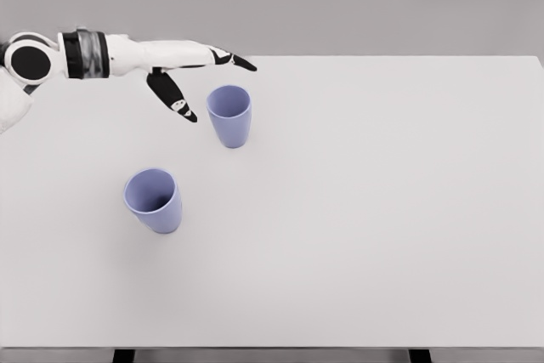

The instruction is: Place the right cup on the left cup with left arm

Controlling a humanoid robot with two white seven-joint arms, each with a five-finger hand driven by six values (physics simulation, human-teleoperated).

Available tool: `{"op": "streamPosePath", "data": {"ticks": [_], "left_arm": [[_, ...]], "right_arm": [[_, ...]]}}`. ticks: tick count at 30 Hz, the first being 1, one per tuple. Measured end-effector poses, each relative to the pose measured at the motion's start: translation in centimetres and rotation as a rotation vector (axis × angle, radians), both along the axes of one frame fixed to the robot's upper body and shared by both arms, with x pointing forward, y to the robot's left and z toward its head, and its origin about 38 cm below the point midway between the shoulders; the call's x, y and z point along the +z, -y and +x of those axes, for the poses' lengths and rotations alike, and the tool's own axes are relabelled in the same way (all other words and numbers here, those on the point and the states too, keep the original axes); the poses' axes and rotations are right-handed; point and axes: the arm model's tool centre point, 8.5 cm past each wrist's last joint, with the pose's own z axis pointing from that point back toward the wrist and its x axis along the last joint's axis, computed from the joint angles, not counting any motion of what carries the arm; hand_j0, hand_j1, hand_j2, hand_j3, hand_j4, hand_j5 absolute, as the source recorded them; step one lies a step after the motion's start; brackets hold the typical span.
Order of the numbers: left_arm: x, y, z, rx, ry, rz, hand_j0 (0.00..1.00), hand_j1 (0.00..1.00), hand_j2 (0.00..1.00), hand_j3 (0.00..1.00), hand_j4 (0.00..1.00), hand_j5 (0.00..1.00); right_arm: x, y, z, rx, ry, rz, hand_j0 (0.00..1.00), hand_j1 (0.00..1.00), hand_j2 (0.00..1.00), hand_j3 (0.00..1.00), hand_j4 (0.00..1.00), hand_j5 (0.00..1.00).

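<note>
The left hand [191,82] is open and holds nothing. Its fingers are spread: the upper fingers [231,59] extend to the right above the far rim of the right cup [229,115], while the thumb [174,98] angles down toward the left side of that cup. Whether any finger touches the cup cannot be determined from the head view. The right hand is not visible.

The right cup stands upright on the white table [382,210], left of centre and toward the far side. The left cup [154,199] also stands upright, nearer and further left, well apart from the right cup. Both are lavender, tapered and open at the top.

Likely faults:
- Tip-over. The cup is tall, narrow at the base and appears light. A thumb arriving ahead of the opposing fingers would probably push or topple it.
- Slip. The tapered wall narrows downward, so a loose grasp may let the cup slide out during the lift.
- Collision at placement. A carry path set too low could strike the left cup's rim and knock it over.
- Misalignment. An off-axis descent may jam rim against rim.

Nothing else stands on the table. No object lies between the two cups.
</note>
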Motion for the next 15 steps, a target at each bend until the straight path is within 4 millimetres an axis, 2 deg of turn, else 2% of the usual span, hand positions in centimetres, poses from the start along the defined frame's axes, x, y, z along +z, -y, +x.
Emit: {"op": "streamPosePath", "data": {"ticks": [6, 12, 15], "left_arm": [[-0.4, 1.2, 0.1, -0.013, -0.008, -0.007, 1.00, 1.00, 1.00, 1.00, 1.00, 1.00], [-0.8, 0.6, 0.6, 0.003, 0.017, 0.053, 1.00, 1.00, 1.00, 1.00, 1.00, 1.00], [-1.7, 0.7, 0.5, 0.003, 0.010, 0.070, 1.00, 1.00, 1.00, 1.00, 1.00, 1.00]], "right_arm": [[0.0, 0.0, 0.0, 0.001, 0.000, 0.000, 1.00, 1.00, 1.00, 1.00, 1.00, 1.00], [0.0, 0.0, 0.0, 0.001, 0.000, 0.000, 1.00, 1.00, 1.00, 1.00, 1.00, 1.00], [0.0, 0.0, 0.0, 0.001, 0.000, 0.000, 1.00, 1.00, 1.00, 1.00, 1.00, 1.00]]}}
